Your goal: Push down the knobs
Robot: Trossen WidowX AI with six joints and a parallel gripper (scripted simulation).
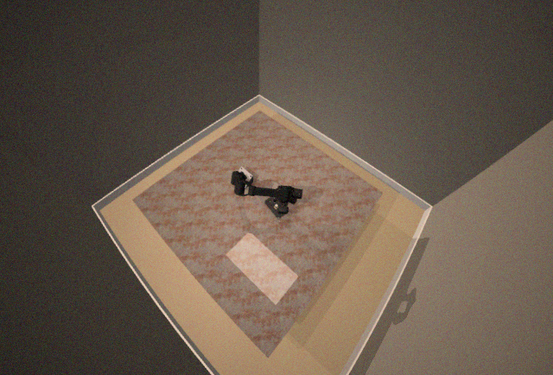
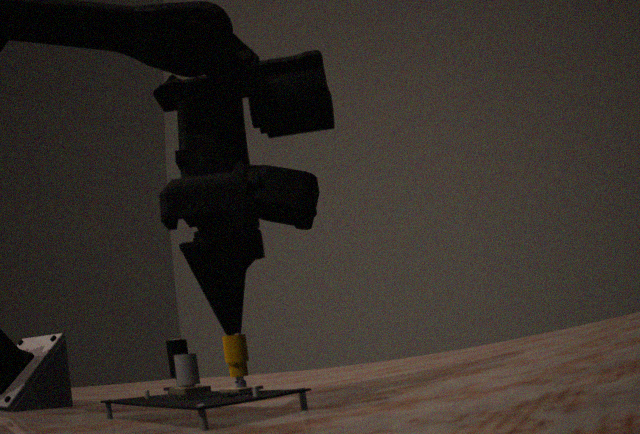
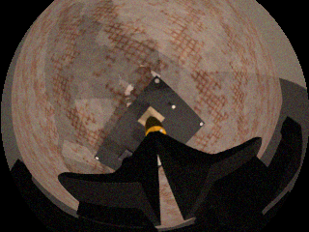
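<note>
Board (image 1: 245, 173) (image 2: 199, 402) (image 3: 182, 121) on short legs, standing on the patterned table (image 1: 192, 228) (image 2: 465, 382) (image 3: 217, 87) beneath my gripper (image 1: 236, 177) (image 2: 233, 332) (image 3: 157, 137). Its fingers are closed on the top of a yellow knob (image 2: 235, 354) (image 3: 156, 128), tips pointing down, holding it between them. That knob stands upright, a short piece of grey shaft (image 2: 240, 381) visible beneath it, so I judge it partly seated, with some pushing left. Beside it, a grey knob (image 2: 186, 369) appears low against its mount; I cannot tell whether it is fully down. Letting go, opening and backing off remain.
</note>
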